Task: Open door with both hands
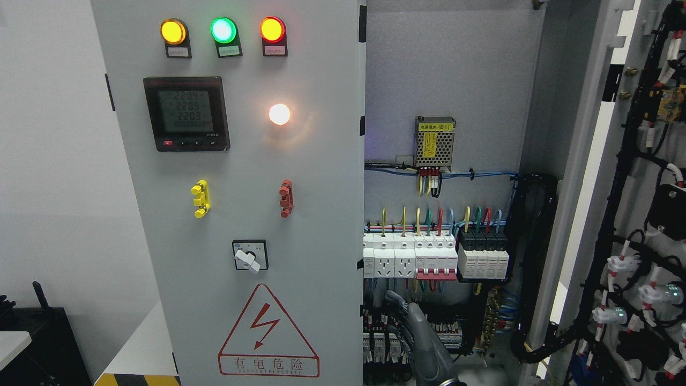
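Grey-gloved hand (420,335) rising from the bottom edge, a little right of the middle; arm side hard to read from so short a stretch, so left or right cannot be told. Fingers (399,300) stretched upward and loosely together, clamped on nothing, tips in front of the lower wiring inside the open cabinet (445,80).

Immediately left of the hand: free edge of the left door (321,161), pale grey steel, filling the middle of the view. Contact between hand and door edge impossible to judge. Up and left of the hand on that door: yellow, green and red lamps (223,30) along the top, digital meter (186,113) below them, glowing white lamp (279,114) beside it, yellow handle (200,198) and red handle (286,198) lower down, rotary switch (250,255) under those, red-bordered lightning warning sign (267,335) level with the hand.

Directly above the hand: row of white breakers (410,257) with coloured wires, and higher up a perforated power supply (435,142) on the back panel.

Far right of the hand: right door (643,214), swung wide, inner face showing black cable looms and small white fittings.

Well to the left, at the frame edge: black box (43,343) low against a white wall.
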Tool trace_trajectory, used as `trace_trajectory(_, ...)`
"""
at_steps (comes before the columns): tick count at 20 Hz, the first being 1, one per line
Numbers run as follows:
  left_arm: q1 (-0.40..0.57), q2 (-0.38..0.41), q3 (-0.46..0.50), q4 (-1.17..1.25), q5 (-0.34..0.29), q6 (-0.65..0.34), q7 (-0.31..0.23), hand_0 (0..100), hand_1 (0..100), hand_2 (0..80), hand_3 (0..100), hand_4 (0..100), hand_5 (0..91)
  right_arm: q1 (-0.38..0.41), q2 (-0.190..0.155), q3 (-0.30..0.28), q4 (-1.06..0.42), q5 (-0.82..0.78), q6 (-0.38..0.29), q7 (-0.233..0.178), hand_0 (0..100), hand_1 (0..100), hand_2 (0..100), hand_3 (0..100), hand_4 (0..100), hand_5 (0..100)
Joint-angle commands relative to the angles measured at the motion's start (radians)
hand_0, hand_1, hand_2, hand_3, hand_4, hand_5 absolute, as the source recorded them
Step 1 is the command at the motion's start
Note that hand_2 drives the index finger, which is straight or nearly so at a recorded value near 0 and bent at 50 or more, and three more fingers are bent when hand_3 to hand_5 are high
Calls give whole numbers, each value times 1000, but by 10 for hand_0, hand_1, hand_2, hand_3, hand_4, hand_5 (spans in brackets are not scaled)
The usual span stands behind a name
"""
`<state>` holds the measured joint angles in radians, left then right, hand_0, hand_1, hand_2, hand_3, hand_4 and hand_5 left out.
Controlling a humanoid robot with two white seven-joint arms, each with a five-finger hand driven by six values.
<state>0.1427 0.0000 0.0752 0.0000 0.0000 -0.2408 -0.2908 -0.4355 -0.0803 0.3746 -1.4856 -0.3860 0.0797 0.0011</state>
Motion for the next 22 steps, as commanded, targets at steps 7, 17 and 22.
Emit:
trace_trajectory(7, 0, -34, 0, 0, -32, 0, 1, 0, 0, 0, 0, 30, 0, -26, -4, 29, 28, -7, -1, 0, 0, 0, 0, 0, 0, 0)
trace_trajectory(17, 0, -34, 0, 0, -32, 0, 1, 0, 0, 0, 0, 31, 0, -23, -4, 70, 5, -7, -6, 4, 0, 0, 0, 0, 0, 0)
trace_trajectory(22, 0, -34, 0, 0, -32, 0, 1, 0, 0, 0, 0, 31, 0, -28, -6, 72, 1, -7, -6, 4, 0, 0, 0, 0, 0, 0)
